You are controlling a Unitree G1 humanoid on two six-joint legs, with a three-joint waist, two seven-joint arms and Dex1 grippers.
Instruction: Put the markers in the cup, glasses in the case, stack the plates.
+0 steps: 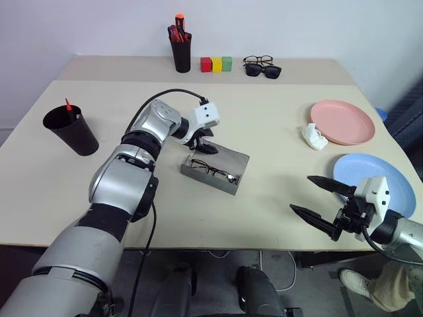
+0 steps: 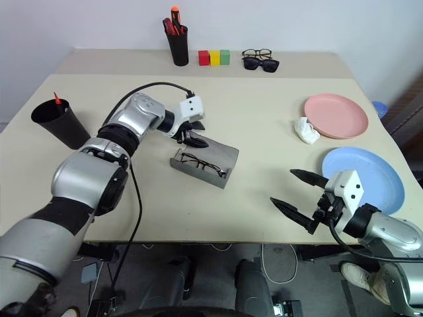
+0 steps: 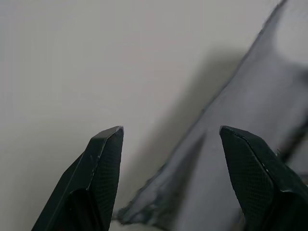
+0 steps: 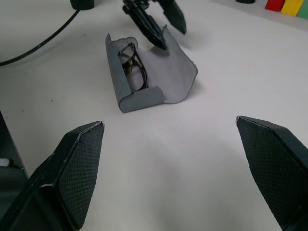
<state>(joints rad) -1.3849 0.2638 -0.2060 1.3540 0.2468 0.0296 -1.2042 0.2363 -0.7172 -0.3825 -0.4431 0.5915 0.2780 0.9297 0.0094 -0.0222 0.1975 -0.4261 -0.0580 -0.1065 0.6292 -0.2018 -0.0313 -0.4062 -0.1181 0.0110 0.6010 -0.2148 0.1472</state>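
The grey case (image 1: 230, 160) lies open mid-table with the black wire-frame glasses (image 1: 215, 172) inside its tray. My left gripper (image 1: 206, 144) hovers at the case's far left corner, open, and the raised lid's edge (image 3: 250, 159) runs between its fingers. A red marker (image 1: 68, 104) stands in the black cup (image 1: 71, 130) at the left. At the right, the pink plate (image 1: 342, 122) lies behind the blue plate (image 1: 377, 173), the two apart. Near the front edge my right gripper (image 1: 301, 193) is wide open and empty, beside the blue plate.
A crumpled white scrap (image 1: 315, 137) lies beside the pink plate. On the back table stand a black pen holder (image 1: 181, 53) with markers, three coloured blocks (image 1: 216, 64), and dark sunglasses (image 1: 264, 70) with a black-framed pair (image 1: 258, 60).
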